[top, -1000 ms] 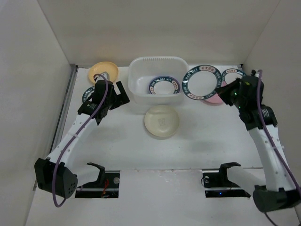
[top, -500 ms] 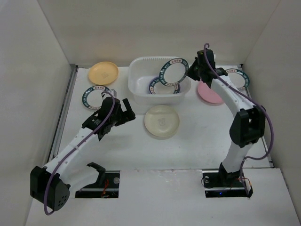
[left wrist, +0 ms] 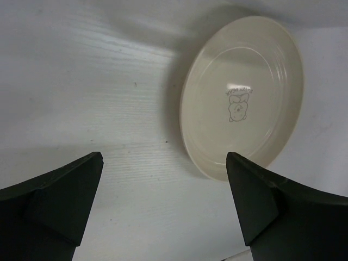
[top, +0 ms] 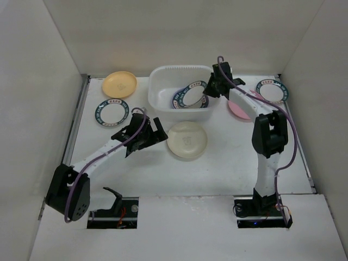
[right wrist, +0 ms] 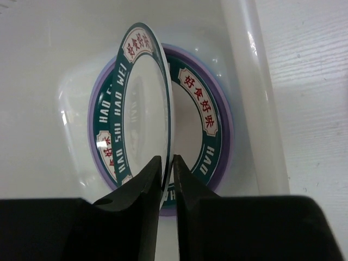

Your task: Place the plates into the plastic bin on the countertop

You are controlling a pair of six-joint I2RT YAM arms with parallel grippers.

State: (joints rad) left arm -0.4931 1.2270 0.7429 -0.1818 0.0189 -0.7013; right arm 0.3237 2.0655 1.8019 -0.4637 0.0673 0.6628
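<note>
The right gripper (top: 211, 87) is seen in the top view clamped on the rim of the held plate (top: 191, 95), a teal-patterned one tilted over the inside of the plastic bin (top: 163, 73). The left gripper (top: 157, 136) is spread open low over the countertop (top: 136, 179), just left of the cream plate (top: 187, 140). Outside the bin are a yellow plate (top: 120, 83), a patterned plate at left (top: 112, 112), a pink plate (top: 239, 109) and a patterned plate at right (top: 272, 89). In the left wrist view the fingers are shown wide apart and empty, and the cream plate lies flat ahead, off the midline, just beside the right finger. In the right wrist view the jaws are pinched on the lower rim of the held plate, which stands nearly on edge, directly above a flat patterned plate (right wrist: 204, 117) resting on a purple plate (right wrist: 228, 117) on the bin floor. Lowering and flattening is judged to be wanted before release. The cream plate is nearer the left arm.
</note>
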